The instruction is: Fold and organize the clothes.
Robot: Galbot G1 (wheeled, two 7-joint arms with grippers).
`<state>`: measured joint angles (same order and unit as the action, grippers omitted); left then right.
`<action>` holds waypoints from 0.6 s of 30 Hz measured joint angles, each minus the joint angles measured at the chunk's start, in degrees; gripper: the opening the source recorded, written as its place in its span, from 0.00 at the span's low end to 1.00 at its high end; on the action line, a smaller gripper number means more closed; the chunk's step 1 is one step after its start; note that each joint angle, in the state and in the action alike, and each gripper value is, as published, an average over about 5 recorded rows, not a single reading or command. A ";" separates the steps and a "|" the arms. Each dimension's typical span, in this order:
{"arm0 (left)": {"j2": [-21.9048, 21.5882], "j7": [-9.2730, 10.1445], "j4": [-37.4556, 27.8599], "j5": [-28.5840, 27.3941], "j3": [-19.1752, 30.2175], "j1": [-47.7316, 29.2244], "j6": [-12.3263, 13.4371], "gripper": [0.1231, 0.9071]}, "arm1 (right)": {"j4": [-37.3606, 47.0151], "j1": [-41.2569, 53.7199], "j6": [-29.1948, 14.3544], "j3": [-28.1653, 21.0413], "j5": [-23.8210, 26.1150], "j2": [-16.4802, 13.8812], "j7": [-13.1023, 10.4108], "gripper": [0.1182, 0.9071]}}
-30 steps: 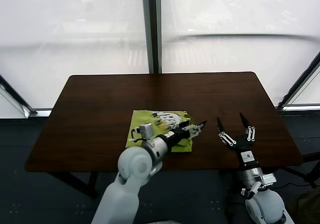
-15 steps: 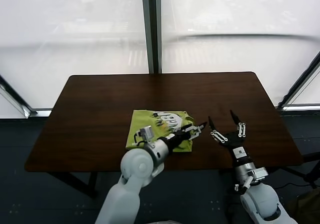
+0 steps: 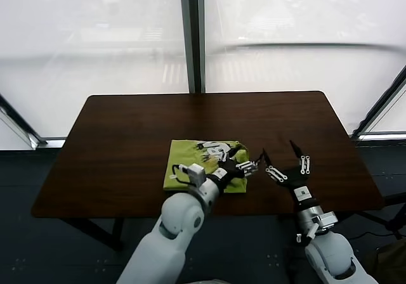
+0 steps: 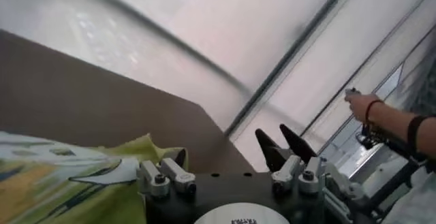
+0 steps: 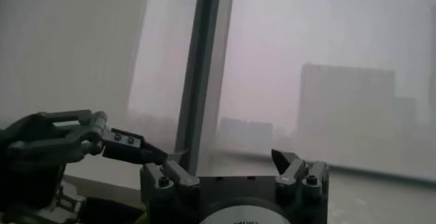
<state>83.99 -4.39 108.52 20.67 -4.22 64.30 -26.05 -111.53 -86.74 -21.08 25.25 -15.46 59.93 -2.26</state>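
Lime-green T-shirt (image 3: pixel 204 163), folded into compact square, lies on dark counter (image 3: pixel 127 138) near front edge. Left hand (image 3: pixel 244 168) over its right edge, spread wide, holding nothing. Right hand (image 3: pixel 283 162) just beside, off cloth, equally wide, empty. Left nearer; shirt lies to right hand's left.

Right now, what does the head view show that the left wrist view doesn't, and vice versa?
Head view only: the whole dark brown wooden table, the full outline of the folded lime-green cotton T-shirt, and both arms at the near edge, with the open right gripper just to the right of the shirt and the open left gripper over the shirt's right edge.

Left wrist view only: a person's hand with a wristband beyond the table.

Both: the shirt with its white printed graphic, the table and the pale windows.
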 joint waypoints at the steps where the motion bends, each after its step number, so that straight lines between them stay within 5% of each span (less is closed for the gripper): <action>1: -0.43 0.04 0.09 -0.04 -0.58 -0.33 0.05 1.00 | 0.08 -0.17 -0.11 0.14 -0.46 -0.25 0.09 1.00; 6: -3.76 0.72 1.01 0.48 -4.63 -2.37 0.23 1.00 | -0.16 -1.77 -0.63 1.34 -5.26 -2.28 0.40 1.00; 9: -6.65 1.53 1.89 2.59 -8.29 -3.47 0.07 1.00 | -1.17 -3.25 2.31 1.75 -10.71 -4.11 -1.67 1.00; 18: -14.45 1.75 5.47 5.03 -18.29 -1.87 0.08 1.00 | -6.43 -1.75 25.83 -2.69 -28.10 -7.85 -7.47 1.00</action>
<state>69.54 -2.63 114.00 25.70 -22.51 62.43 -25.96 -117.96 -88.48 4.75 22.55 -43.57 52.08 -9.73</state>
